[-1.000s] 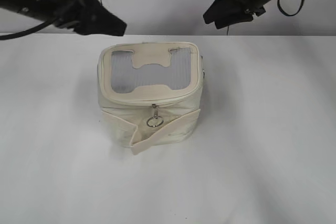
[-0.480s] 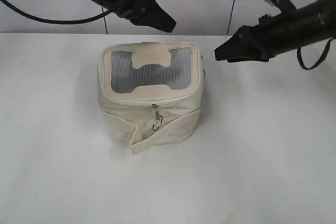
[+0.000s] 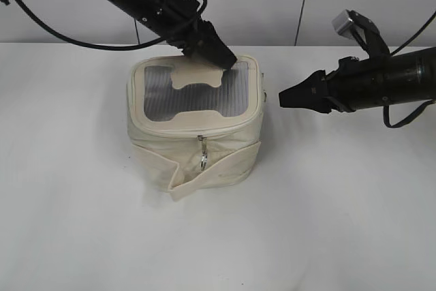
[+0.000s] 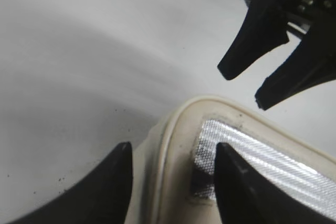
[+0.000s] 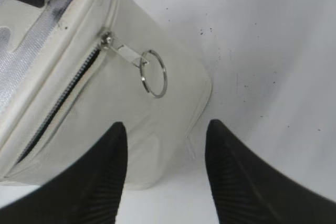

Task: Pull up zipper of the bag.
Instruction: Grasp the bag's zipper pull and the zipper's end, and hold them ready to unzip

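Both claws are closing in on the bag, neither one holding anything.

From my seat, the left gripper is hanging over the bag's back right lid corner with its jaws spread wide, one finger lying over the grey mesh and the other outside the rim. The bag is sitting toward the back middle of the white bench, lid up, strap band wrapping its front. The zipper is showing dark and parted along the side wall, its silver pull and ring dangling at the end. The right gripper is hovering just beside the bag's right wall, jaws wide, framing that ring.
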You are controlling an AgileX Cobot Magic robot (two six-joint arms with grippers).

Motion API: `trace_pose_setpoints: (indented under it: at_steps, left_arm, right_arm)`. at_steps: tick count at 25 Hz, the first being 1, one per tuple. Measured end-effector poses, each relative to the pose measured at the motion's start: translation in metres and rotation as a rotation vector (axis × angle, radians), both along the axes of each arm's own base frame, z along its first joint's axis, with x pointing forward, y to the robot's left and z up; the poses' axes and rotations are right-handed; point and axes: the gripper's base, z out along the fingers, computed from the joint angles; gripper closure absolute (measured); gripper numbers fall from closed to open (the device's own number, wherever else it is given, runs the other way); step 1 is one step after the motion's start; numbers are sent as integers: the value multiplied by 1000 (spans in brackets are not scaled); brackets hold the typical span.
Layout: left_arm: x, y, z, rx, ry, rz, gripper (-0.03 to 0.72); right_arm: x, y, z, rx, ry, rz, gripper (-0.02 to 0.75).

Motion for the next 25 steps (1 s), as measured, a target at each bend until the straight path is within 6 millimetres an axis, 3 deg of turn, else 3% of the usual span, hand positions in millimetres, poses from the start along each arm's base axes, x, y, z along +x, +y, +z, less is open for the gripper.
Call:
trace_pose_setpoints:
  at_steps: [3, 5, 8, 10, 25]
  left_arm:
    - [2, 1, -8, 28, 9, 12, 302]
    - [3, 1, -10, 30, 17, 19, 349]
    - [3, 0, -10, 35, 14, 20, 574]
    - [4, 0, -11, 37, 14, 19, 638]
    - [3, -1, -10, 43, 11, 14, 641]
  right_arm:
    - [0, 0, 0, -10, -20, 15, 349]
    - [0, 0, 0, -15, -31, 22, 349]
    - [0, 0, 0, -27, -50, 39, 349]
    - [0, 0, 0, -40, -72, 57, 349]
    - [-2, 25, -5, -131, -212, 187, 349]
